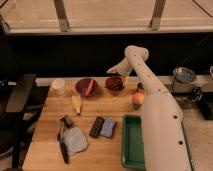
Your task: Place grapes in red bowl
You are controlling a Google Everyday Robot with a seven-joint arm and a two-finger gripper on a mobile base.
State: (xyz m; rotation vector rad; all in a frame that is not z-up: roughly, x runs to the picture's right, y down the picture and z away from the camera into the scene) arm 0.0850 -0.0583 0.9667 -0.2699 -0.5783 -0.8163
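the white arm (152,105) reaches from the lower right across the wooden table (50,117) to its back edge. there the gripper (113,71) hangs with fingers spread just above the red bowl (115,93), and the dark grapes (115,85) lie inside the bowl, apart from the gripper. left of it a dark purple bowl (79,86) holds an orange carrot (90,86), a white cup (59,86) stands further left and an orange-yellow fruit (138,99) sits to the right beside the arm; nearer the camera are a green tray (131,145), a dark bar (96,126) touching a blue packet (107,127), and a blue-grey cloth (75,140).
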